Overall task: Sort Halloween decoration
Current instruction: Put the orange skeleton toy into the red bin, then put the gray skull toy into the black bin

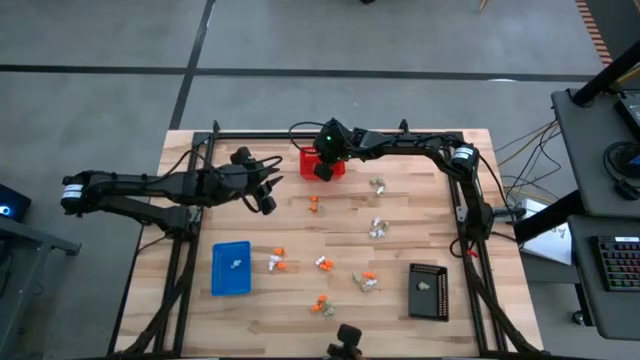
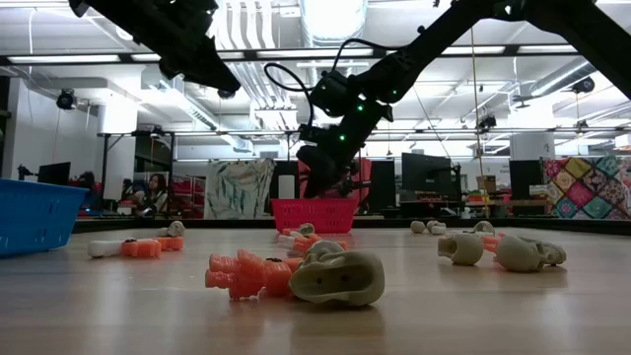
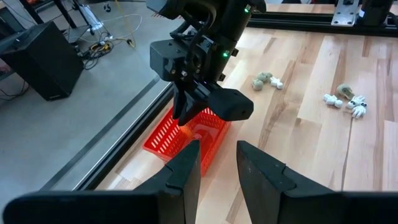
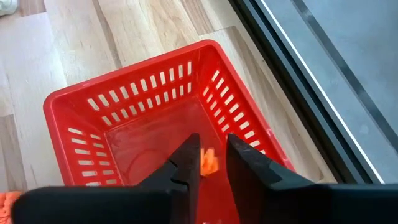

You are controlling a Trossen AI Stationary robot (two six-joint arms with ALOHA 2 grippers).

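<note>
Over the red mesh basket (image 1: 325, 163) at the far edge of the table, the right gripper (image 4: 211, 163) hangs pointing down, its fingers slightly parted with a small orange trinket (image 4: 209, 161) showing in the gap between them; both wrist views show this piece, and whether it is pinched or lying loose on the basket floor I cannot tell. The high view hides the basket's inside under the arm, but it alone lays out the whole table: the Halloween decoration (image 1: 322, 264), orange, white and beige bits, is scattered across the middle and near part of the boards, one pale piece lies in the blue tray (image 1: 231, 268) and one in the black tray (image 1: 428, 291). The left gripper (image 1: 266, 200) hovers beside the basket, above bare wood, its fingers a little apart and holding nothing, as the left wrist view makes plain. The low view brings up close an orange figure (image 2: 246, 275) touching a beige skull-like piece (image 2: 337, 277).
</note>
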